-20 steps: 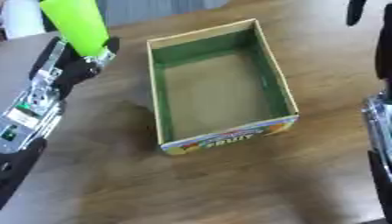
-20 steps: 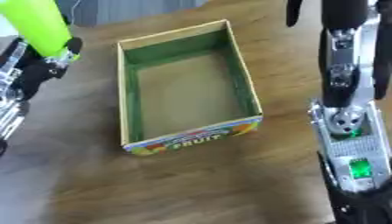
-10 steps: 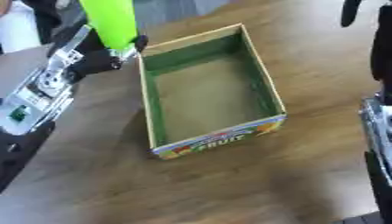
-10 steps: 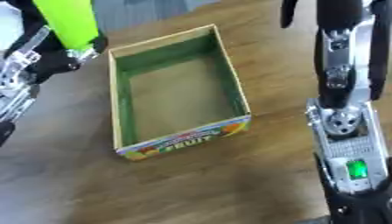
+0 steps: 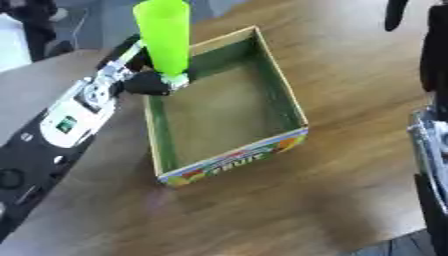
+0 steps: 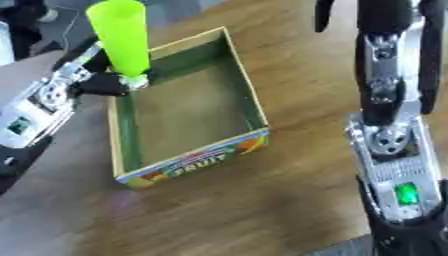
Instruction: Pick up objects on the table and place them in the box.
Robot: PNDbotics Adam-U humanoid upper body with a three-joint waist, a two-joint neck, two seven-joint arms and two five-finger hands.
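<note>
My left hand (image 5: 144,82) has its fingers curled round the base of the upright green cup (image 5: 164,37), held over the box (image 5: 229,150) at its far-left wall; released here, I judge it could catch that wall and topple outside.

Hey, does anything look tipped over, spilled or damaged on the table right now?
Nothing stands out. The left hand holds a green cup upright by its lower end, over the far-left wall of the cardboard box. The box sits flat on the wooden table, looks intact, and has nothing in it yet.
</note>
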